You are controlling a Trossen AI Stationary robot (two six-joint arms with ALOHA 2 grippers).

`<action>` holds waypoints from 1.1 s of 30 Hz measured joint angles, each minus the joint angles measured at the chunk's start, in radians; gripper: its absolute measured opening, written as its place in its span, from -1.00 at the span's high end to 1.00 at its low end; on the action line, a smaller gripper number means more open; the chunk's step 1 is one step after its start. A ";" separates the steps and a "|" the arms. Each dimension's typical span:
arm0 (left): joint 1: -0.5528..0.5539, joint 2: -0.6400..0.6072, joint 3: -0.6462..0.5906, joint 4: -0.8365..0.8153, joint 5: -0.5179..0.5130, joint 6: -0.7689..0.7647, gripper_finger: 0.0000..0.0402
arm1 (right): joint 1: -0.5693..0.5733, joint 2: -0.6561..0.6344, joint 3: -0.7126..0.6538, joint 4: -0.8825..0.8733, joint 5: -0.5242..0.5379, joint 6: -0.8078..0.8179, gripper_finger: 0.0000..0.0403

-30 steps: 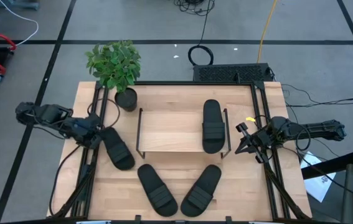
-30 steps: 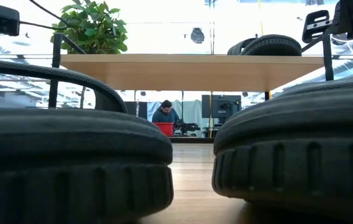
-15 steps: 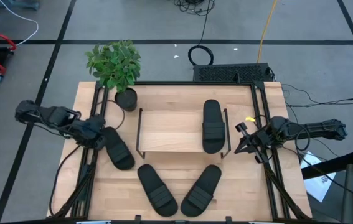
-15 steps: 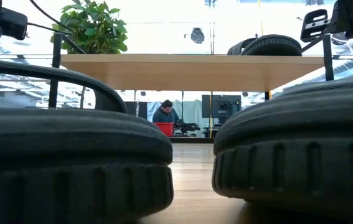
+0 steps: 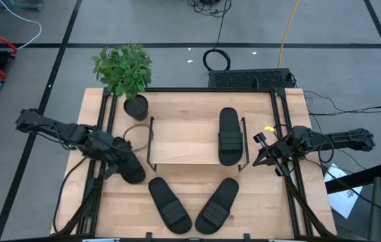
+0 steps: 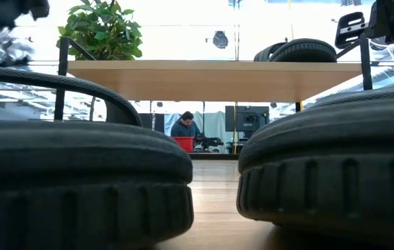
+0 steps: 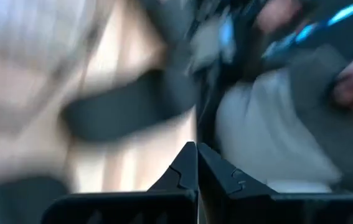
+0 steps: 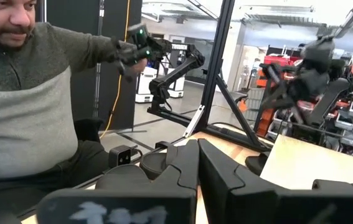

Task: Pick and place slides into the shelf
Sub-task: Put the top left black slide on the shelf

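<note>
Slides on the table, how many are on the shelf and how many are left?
One black ribbed slide sandal lies on the light wooden shelf top. The left gripper, fingers shut, is over a second slide left of the shelf, not gripping it. Two more lie in front. The right gripper waits, shut, beside the shelf.

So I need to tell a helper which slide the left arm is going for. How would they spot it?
Find the shelf mid-table. Left of it, below the potted plant, one slide lies on the tabletop with the left gripper over it. The other two loose slides sit together at the table's front edge; the fourth is on the shelf.
</note>
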 joint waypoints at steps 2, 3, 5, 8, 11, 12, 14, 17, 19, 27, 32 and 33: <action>0.003 -0.065 -0.024 -0.114 0.001 -0.037 1.00 | 0.000 0.000 0.000 0.000 0.000 0.006 1.00; 0.007 -0.113 -0.033 -0.127 -0.022 -0.055 1.00 | 0.000 0.000 0.000 0.000 -0.001 0.006 1.00; 0.011 -0.210 -0.051 -0.120 -0.058 -0.094 1.00 | 0.000 0.000 0.000 0.000 0.000 0.006 1.00; 0.015 -0.349 -0.069 -0.159 -0.110 -0.171 1.00 | 0.000 0.000 0.000 0.000 -0.001 0.001 1.00; 0.016 -0.423 -0.085 -0.299 -0.196 -0.303 1.00 | 0.000 0.000 0.000 0.000 0.000 -0.004 1.00; 0.016 -0.427 -0.091 -0.345 -0.204 -0.329 1.00 | 0.000 0.000 0.000 0.000 0.000 -0.007 1.00; 0.016 -0.424 -0.103 -0.382 -0.205 -0.355 1.00 | 0.000 0.000 0.000 0.000 0.000 -0.012 1.00; 0.016 -0.383 -0.108 -0.345 -0.205 -0.342 1.00 | 0.000 0.000 0.000 0.000 0.000 -0.013 1.00; 0.015 -0.347 -0.102 -0.349 -0.205 -0.330 1.00 | 0.000 0.000 0.000 0.000 0.000 -0.026 1.00; 0.031 -0.184 -0.102 -0.422 -0.221 -0.364 1.00 | 0.000 0.000 0.000 0.000 0.003 -0.031 1.00; 0.070 -0.138 -0.087 -0.400 -0.223 -0.292 0.97 | 0.000 0.000 0.000 0.000 0.003 -0.031 1.00; 0.078 -0.134 -0.078 -0.390 -0.223 -0.270 0.94 | 0.000 0.001 0.000 0.000 0.003 -0.031 1.00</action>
